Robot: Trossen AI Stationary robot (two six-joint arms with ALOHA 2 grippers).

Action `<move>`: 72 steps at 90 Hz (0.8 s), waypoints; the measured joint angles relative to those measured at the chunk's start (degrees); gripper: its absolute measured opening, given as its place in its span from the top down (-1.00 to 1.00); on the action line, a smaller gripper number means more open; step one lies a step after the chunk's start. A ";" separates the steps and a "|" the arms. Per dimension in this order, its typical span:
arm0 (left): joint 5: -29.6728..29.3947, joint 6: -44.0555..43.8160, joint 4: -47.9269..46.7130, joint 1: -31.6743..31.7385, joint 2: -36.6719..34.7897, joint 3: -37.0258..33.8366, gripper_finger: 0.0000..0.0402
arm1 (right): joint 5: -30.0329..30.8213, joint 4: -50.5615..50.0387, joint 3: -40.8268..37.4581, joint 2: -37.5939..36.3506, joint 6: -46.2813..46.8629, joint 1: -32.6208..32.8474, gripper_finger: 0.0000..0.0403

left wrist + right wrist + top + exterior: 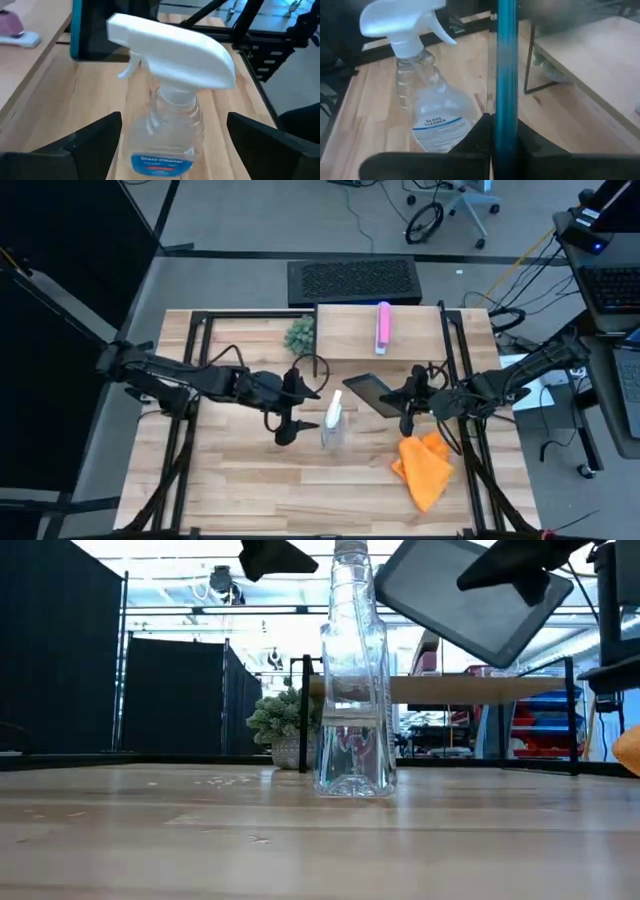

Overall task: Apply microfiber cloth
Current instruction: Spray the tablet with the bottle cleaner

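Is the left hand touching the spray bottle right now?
Apart. The left wrist view shows the left hand open, wood visible between each finger and the spray bottle.

"Glass Cleaner" on the blue-and-white label of the clear spray bottle (432, 112).

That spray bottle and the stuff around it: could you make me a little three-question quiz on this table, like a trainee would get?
1. True or false: the microfiber cloth is draped over the tablet.
2. Which gripper holds the tablet? A) the left gripper B) the right gripper C) neither
3. Fill in: the left gripper's open fingers sit either side of the ____.

Key
1. False: the cloth lies bunched on the table, near the right arm.
2. B: it holds the tablet tilted, off the table.
3. The spray bottle, which stands upright.
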 joint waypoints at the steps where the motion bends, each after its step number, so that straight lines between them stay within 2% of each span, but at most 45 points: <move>1: 0.04 0.38 0.37 0.00 0.31 0.00 -0.71 | 0.00 0.04 0.00 0.00 -0.02 0.01 0.96; 15: 0.53 5.08 7.08 1.26 3.25 0.00 -0.70 | 1.54 0.11 0.00 1.02 0.01 0.11 0.96; 26: 0.76 6.67 8.66 3.55 4.83 0.00 -0.69 | 2.62 0.62 0.00 2.15 -0.02 0.10 0.96; 40: 5.92 7.71 13.68 4.96 6.23 0.00 -0.69 | 2.51 2.62 0.02 3.77 -0.03 0.11 0.96; 55: 5.98 8.14 14.32 5.08 8.22 0.00 -0.69 | 2.70 4.86 0.00 5.82 -0.06 0.11 0.96; 72: 5.80 9.87 19.53 5.29 9.52 -0.03 -0.69 | 4.09 7.78 0.00 6.60 -2.90 0.15 0.96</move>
